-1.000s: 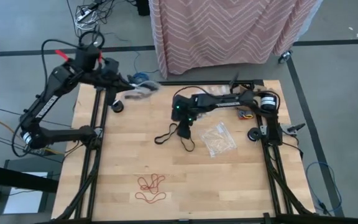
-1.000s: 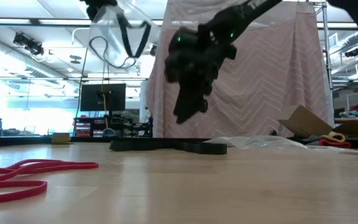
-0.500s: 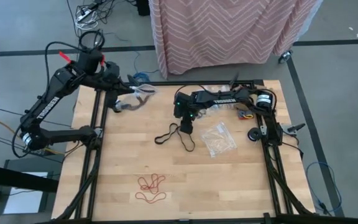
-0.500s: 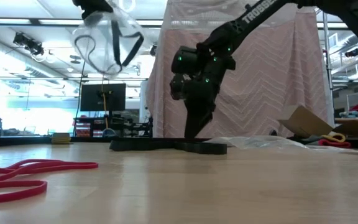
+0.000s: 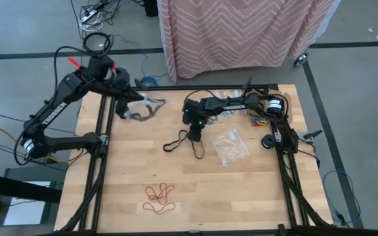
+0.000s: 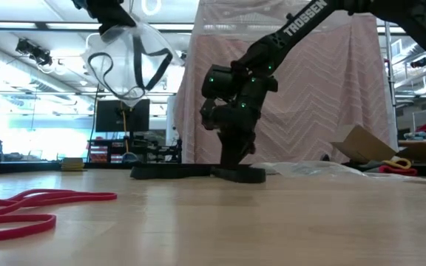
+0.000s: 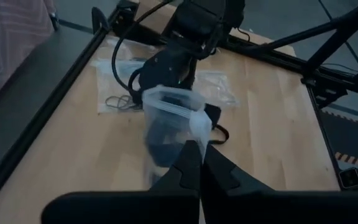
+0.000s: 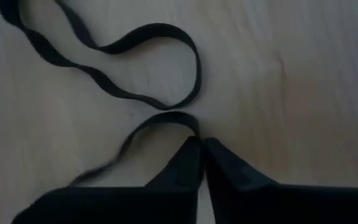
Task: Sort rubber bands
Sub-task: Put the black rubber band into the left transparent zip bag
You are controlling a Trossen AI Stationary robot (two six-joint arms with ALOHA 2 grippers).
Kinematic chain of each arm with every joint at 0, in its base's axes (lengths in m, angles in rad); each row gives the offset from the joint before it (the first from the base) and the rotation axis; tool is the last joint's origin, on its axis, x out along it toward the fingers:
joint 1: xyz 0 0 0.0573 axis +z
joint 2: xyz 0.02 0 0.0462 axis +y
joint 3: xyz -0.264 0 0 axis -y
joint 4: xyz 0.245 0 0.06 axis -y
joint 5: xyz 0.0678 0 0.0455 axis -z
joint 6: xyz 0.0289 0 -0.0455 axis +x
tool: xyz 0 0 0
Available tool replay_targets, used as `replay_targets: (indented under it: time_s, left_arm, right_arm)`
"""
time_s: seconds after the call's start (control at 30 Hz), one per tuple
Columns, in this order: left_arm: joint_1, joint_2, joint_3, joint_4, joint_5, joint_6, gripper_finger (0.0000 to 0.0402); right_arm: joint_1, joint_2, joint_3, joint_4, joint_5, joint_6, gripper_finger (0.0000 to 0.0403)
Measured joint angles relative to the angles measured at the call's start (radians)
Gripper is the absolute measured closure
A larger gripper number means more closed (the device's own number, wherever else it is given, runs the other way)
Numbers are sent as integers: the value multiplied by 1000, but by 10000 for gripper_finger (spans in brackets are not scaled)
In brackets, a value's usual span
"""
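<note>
Now the right gripper [image 8: 199,144], down at the table's middle, has snapped its fingers narrow onto a black rubber band [image 8: 160,121], so a lift looks ready. Meanwhile the left gripper [image 7: 197,152], near the far-left corner, stays clamped on a clear bag [image 7: 169,121].

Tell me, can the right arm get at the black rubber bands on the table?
Yes, it looks so. The right gripper is already down on the wood with its fingers pinched on a black rubber band. Nothing blocks it. The left gripper holds a clear plastic bag off to the side.
</note>
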Motion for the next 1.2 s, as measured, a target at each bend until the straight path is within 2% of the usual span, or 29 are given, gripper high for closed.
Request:
replay_targets:
  time_s: [0.13, 0.27, 0.53, 0.73, 0.93, 1.2]
  left_arm:
    - [0, 0, 0, 33, 0, -5, 402]
    - [0, 0, 0, 72, 0, -20, 402]
    - [0, 62, 0, 176, 6, -29, 402]
    - [-31, 166, 0, 264, 59, -36, 402]
    - [-104, 270, 0, 407, 78, -89, 402]
    - [-182, 351, 0, 583, 73, -162, 402]
  right_arm:
    - [-5, -35, -6, -49, 1, 53, 400]
    - [-5, -185, -7, -98, 37, 68, 402]
    - [-20, -544, -3, -78, 245, 103, 402]
    - [-45, -714, -3, 22, 372, 142, 403]
    - [-58, -764, -3, 118, 427, 139, 403]
    - [-64, -755, -3, 155, 434, 147, 403]
